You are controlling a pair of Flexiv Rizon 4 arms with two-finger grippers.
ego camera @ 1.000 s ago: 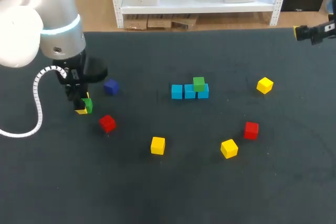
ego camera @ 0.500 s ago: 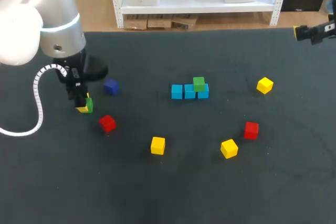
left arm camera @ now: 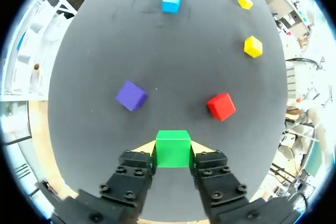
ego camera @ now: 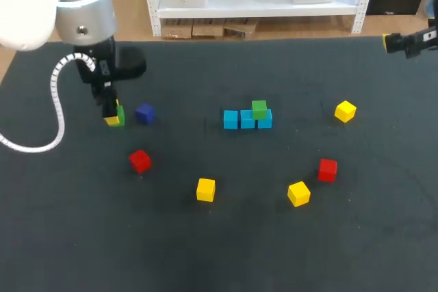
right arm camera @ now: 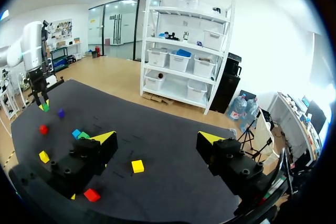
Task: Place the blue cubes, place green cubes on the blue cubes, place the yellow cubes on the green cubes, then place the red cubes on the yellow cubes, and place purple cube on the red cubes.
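Currently: base row of three blue cubes (ego camera: 247, 120) is laid, side by side with small gaps. One placed green cube (ego camera: 259, 109) sits on that row. The held green cube (left arm camera: 172, 149) is pinched from two sides between the yellow tips of my left gripper (left arm camera: 173, 153), just beside the purple cube (ego camera: 144, 113). My right gripper (right arm camera: 157, 139) hangs spread, nothing in it, by the table's right edge.

Left to do: this green one, yellow cubes (ego camera: 206, 189), red cubes (ego camera: 139, 161), purple.

Cubes: matte, sharp-edged, probably rigid. Table mat (ego camera: 205, 258): dark, felt-like.
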